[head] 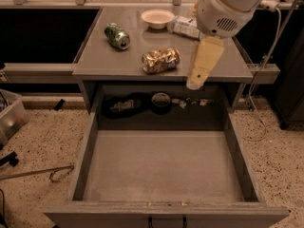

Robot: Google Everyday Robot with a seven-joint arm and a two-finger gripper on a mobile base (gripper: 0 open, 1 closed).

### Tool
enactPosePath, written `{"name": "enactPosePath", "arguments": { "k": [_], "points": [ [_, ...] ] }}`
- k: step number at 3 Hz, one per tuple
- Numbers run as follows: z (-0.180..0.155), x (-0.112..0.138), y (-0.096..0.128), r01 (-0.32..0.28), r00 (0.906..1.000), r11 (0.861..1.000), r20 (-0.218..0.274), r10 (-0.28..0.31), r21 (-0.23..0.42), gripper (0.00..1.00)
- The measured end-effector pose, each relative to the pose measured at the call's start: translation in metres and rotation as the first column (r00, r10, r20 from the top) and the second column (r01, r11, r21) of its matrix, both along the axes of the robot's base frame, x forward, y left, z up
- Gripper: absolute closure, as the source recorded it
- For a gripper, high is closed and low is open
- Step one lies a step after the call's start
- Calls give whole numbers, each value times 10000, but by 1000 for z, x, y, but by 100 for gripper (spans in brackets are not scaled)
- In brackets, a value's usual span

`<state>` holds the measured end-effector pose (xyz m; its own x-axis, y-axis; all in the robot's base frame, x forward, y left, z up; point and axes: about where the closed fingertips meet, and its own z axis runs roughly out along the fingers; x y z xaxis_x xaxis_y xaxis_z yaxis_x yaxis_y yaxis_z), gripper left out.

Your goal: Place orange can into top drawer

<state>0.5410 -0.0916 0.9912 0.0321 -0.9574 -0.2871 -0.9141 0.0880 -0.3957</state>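
Note:
The orange can [160, 60], dented and shiny orange-gold, lies on its side on the grey counter top [218, 68] near the front edge. The top drawer [161, 167] is pulled fully out below the counter, its flat grey floor bare. My gripper [195, 83] hangs from the white arm at the upper right, just right of the can and over the counter's front edge, apart from the can.
A green can [117, 35] lies on the counter's left, a white bowl [157, 18] at the back, a clear plastic bottle [184, 27] beside it. A dark recess [156, 103] behind the drawer holds clutter. A cable [259, 84] hangs at right.

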Motion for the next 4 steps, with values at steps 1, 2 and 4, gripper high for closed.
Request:
{"name": "enactPosePath", "arguments": {
  "k": [1,2,4],
  "points": [
    [-32,45,3,92,9993,9986,361,-111,526,0],
    [-57,78,24,-693,9968,9923,467,648,1028,0],
    [-61,91,24,-591,9970,9900,574,521,1285,0]
  ]
}}
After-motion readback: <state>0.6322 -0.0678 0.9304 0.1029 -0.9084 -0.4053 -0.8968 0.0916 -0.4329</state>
